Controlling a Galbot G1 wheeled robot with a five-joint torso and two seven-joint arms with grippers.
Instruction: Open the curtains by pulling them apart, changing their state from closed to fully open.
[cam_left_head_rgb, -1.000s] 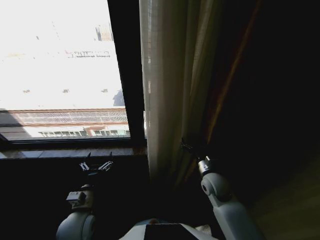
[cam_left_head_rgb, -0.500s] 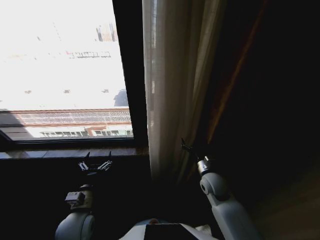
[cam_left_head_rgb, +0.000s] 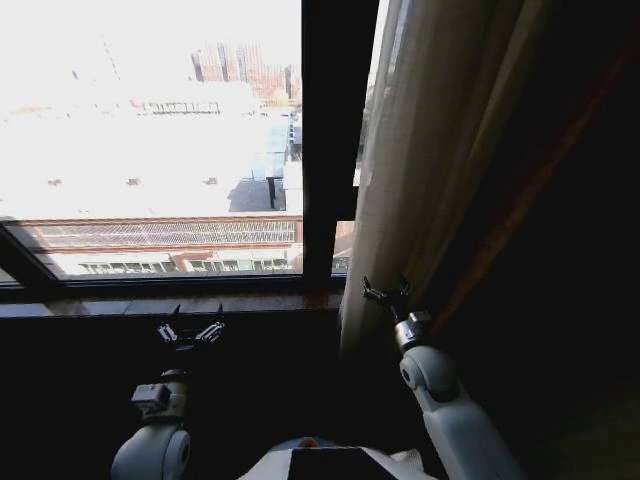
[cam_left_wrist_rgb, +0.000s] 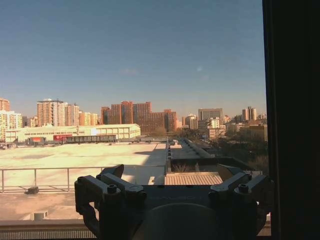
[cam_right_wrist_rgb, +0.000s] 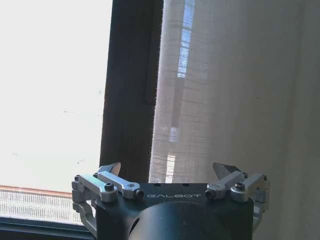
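A sheer white curtain (cam_left_head_rgb: 400, 180) hangs gathered in pleats to the right of the dark window bar (cam_left_head_rgb: 335, 130). My right gripper (cam_left_head_rgb: 388, 292) is open at the curtain's left edge, in front of the fabric, with nothing between its fingers. In the right wrist view the open right gripper (cam_right_wrist_rgb: 169, 170) faces the curtain (cam_right_wrist_rgb: 225, 100), whose free edge lies along the window bar (cam_right_wrist_rgb: 130, 85). My left gripper (cam_left_head_rgb: 190, 331) is open below the window sill, well apart from the curtain. In the left wrist view the left gripper (cam_left_wrist_rgb: 170, 172) faces bare glass.
A darker drape (cam_left_head_rgb: 560, 200) hangs in shadow right of the sheer curtain. The window sill (cam_left_head_rgb: 150, 305) runs along the bottom of the glass, with a dark wall beneath it. A dark frame bar (cam_left_wrist_rgb: 292, 120) stands beside the left gripper.
The window frame and curtain have shifted right in the head picture, so the camera has moved. A strip of glass now shows between the window bar and the curtain's edge. Both grippers hold the same pose.
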